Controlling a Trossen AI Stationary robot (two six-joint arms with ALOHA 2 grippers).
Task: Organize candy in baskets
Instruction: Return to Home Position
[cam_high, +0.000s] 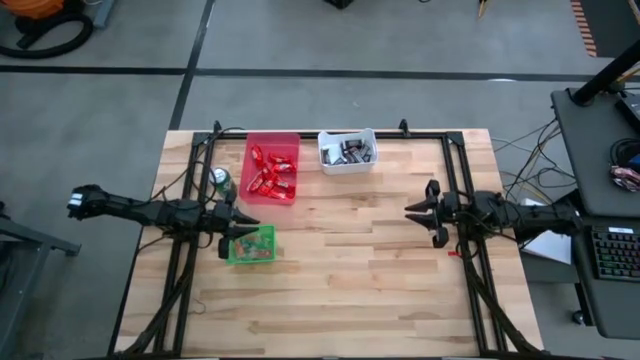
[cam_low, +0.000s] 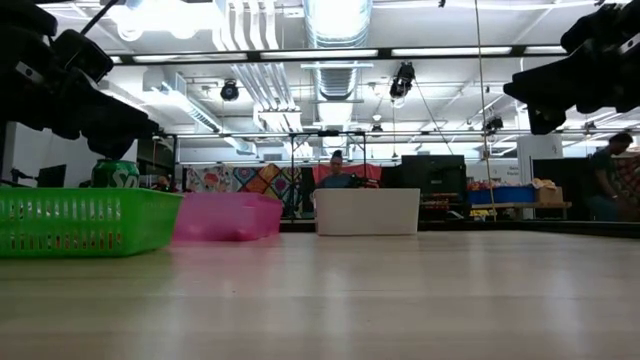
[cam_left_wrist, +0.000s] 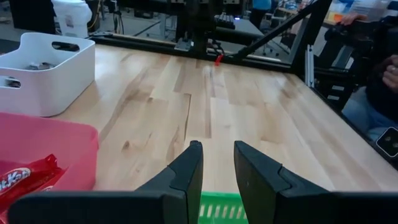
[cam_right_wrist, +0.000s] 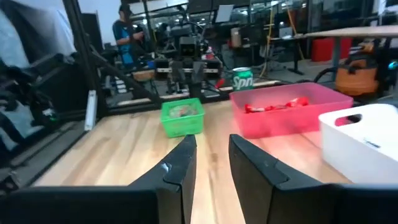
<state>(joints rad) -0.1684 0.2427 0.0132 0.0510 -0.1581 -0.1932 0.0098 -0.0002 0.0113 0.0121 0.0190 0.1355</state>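
Three baskets stand on the wooden table. The red basket (cam_high: 272, 168) holds red-wrapped bars (cam_left_wrist: 25, 177). The white basket (cam_high: 347, 152) holds dark and silver mini bars. The small green basket (cam_high: 252, 245) holds a few mixed-colour pieces. My left gripper (cam_high: 240, 224) hovers open just above the green basket's far-left rim (cam_left_wrist: 217, 208), holding nothing. My right gripper (cam_high: 422, 218) hangs open over bare table at the right side, raised well above the tabletop in the low view (cam_low: 575, 80). In its wrist view, the right gripper (cam_right_wrist: 212, 152) faces all three baskets across the table.
A green soda can (cam_high: 221, 181) stands left of the red basket, just beyond my left gripper. A black frame (cam_high: 455, 150) runs along the table's far and side edges. Bare wood (cam_high: 350, 270) lies between the arms. A person (cam_right_wrist: 127, 31) stands beyond the table's left side.
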